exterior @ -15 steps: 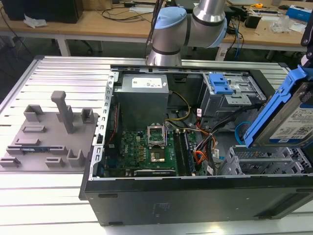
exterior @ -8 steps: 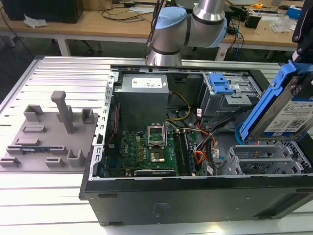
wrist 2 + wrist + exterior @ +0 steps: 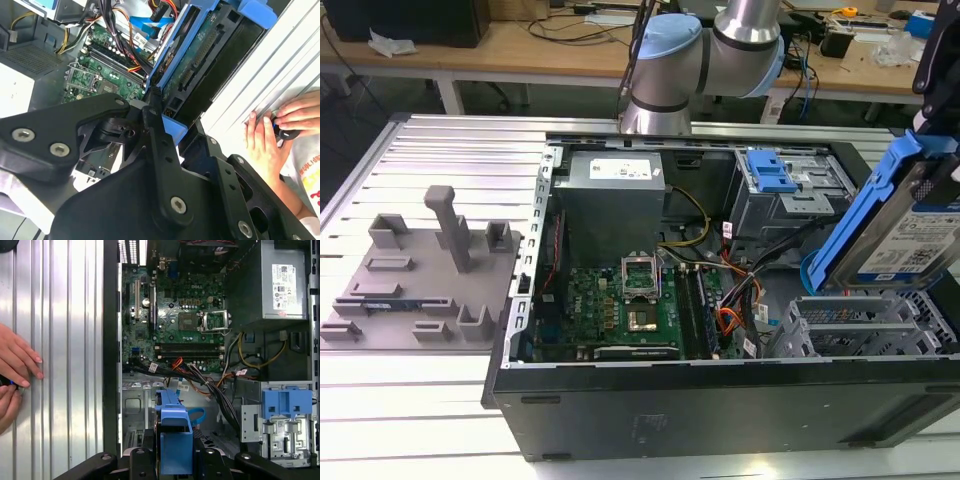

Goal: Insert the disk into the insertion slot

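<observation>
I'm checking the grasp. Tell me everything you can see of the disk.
The disk is a flat silver drive with a white-and-blue label in a blue plastic carrier. The gripper clamps it tilted, lower end just above the grey cage's insertion slot; its green circuit-board underside shows in the second wrist view.

The exterior view stands off beside the open black metal computer case (image 3: 720,405), looking down into it from fairly near, with the blue-framed silver disk (image 3: 910,235) at that frame's right edge. Both wrist views ride close behind the black gripper (image 3: 175,454) (its linkage crowds them), the first facing straight down, the second slanted. All three share the green motherboard (image 3: 620,300).
</observation>
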Motion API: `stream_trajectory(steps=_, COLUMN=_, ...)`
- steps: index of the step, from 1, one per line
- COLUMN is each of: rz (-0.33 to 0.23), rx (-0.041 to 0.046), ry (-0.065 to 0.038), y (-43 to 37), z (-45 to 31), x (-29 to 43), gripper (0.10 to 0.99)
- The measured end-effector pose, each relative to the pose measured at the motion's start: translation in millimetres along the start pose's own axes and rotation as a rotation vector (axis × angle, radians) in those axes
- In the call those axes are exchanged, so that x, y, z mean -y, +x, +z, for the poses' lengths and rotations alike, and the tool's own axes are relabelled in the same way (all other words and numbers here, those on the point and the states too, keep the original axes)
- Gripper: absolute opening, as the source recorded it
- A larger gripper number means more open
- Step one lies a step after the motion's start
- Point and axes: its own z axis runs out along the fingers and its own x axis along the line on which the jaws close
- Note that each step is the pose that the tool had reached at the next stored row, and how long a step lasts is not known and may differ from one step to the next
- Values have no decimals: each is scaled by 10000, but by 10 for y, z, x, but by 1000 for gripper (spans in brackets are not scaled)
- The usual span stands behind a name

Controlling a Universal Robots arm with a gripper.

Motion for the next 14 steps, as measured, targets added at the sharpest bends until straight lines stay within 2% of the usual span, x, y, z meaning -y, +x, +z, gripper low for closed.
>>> stream_trajectory(steps=14, rz=-26, rx=-1, ry=-5, y=7, z=78, x=23, gripper=369)
